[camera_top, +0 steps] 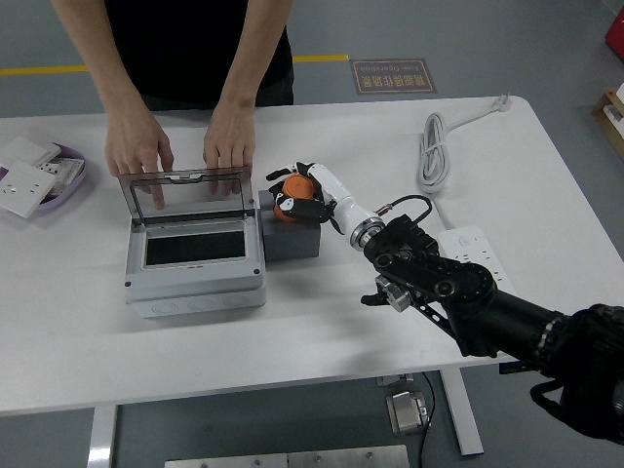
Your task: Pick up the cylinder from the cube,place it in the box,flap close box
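The robot's right arm (468,297) is black and jointed, with a thin black cable looping near a silver wrist collar. Its right hand (304,195) is white with black fingers.

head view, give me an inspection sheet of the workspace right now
surface: white table, bare along the near edge
job's things: orange cylinder above the dark grey cube; light grey plastic box left of the cube, its clear flap lid raised
clutter: purple tray of white wall sockets at far left; white power strip near the right arm
grippers: right robot hand curled around the cylinder; left robot hand not in view
cables: coiled white cable at far right
surroundings: person at the far side, both hands behind the raised lid; grey floor with a yellow line
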Tool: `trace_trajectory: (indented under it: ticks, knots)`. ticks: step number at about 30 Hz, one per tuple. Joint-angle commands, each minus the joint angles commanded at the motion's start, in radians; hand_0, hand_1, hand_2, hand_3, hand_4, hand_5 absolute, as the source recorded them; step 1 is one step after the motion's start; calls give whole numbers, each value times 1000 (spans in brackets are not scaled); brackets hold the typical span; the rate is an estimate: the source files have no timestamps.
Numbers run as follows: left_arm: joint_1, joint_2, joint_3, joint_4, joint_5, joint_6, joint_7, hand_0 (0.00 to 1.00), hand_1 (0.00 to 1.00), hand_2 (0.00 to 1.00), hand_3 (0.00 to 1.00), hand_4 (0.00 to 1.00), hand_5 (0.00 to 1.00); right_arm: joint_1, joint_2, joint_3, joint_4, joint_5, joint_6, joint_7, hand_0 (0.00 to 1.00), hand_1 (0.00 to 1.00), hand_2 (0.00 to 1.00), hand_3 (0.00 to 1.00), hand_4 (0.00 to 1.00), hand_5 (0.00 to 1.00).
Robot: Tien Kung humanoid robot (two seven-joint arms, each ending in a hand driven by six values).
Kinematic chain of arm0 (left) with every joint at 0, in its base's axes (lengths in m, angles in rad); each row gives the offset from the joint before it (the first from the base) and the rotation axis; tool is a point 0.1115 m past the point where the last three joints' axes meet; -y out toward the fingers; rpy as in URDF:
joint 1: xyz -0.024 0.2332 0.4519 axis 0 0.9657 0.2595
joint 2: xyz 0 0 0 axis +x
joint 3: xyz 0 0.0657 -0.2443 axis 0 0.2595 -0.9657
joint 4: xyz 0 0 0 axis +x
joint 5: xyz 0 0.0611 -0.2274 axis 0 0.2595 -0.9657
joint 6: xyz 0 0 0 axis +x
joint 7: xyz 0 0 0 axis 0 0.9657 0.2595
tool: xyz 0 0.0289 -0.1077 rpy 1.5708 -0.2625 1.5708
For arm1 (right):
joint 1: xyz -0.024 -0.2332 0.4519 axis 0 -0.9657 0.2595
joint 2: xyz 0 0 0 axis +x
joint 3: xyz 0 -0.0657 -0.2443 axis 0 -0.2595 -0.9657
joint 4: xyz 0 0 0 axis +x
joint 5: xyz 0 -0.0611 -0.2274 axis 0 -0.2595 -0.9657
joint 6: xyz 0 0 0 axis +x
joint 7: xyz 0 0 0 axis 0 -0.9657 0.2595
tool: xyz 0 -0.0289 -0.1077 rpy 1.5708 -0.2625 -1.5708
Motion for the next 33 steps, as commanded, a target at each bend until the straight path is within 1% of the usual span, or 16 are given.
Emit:
trace_trajectory:
  ticks: [1, 6, 7, 12, 13, 21, 24, 25, 30, 31, 33]
  knots:
    - [0, 0, 0, 0, 0, 0, 0, 629, 647, 625, 668, 722, 253, 0, 0, 2, 2, 1, -2, 0, 742, 643, 535, 580, 2, 2]
    - [1, -1, 1, 0, -2, 0, 0, 629, 647, 625, 668, 722, 253, 0, 0, 23, 22, -2, -12, -1, 742, 643, 535, 580, 2, 2]
    - [1, -1, 1, 0, -2, 0, 0, 629, 647, 625, 668, 722, 253, 0, 0, 27, 27, -3, -14, -2, 694, 619, 511, 521, 2, 2]
    - [4, -2, 3, 1, -3, 1, -1, 629, 647, 625, 668, 722, 253, 2, 0, 58, 55, -14, -17, -5, 694, 619, 511, 521, 2, 2]
    - [4, -2, 3, 1, -3, 1, 0, 629, 647, 625, 668, 722, 253, 3, 0, 64, 61, -16, -17, -5, 675, 607, 506, 499, 2, 2]
    - [7, -3, 1, 2, -3, 1, -1, 629, 647, 625, 668, 722, 253, 1, 0, 130, 117, -32, -22, -6, 665, 606, 511, 484, 2, 2]
    - [9, -4, 0, 2, -3, 1, -1, 629, 647, 625, 668, 722, 253, -10, 0, 159, 156, -56, -32, -13, 665, 606, 511, 484, 2, 2]
    - [9, -5, 0, 2, -3, 1, -1, 629, 647, 625, 668, 722, 253, -14, 0, 168, 169, -67, -36, -16, 609, 597, 505, 459, 2, 2]
    - [12, -7, -3, 2, -3, 1, -2, 629, 647, 625, 668, 722, 253, -42, 0, 215, 258, -152, -72, -34, 609, 597, 505, 459, 2, 2]
    - [13, -8, -3, 3, -3, 1, -2, 629, 647, 625, 668, 722, 253, -48, 0, 224, 277, -173, -81, -38, 481, 516, 477, 440, 2, 2]
    - [15, -9, -4, 3, -3, 1, -2, 629, 647, 625, 668, 722, 253, -60, 0, 245, 318, -217, -94, -47, 481, 516, 477, 440, 2, 2]
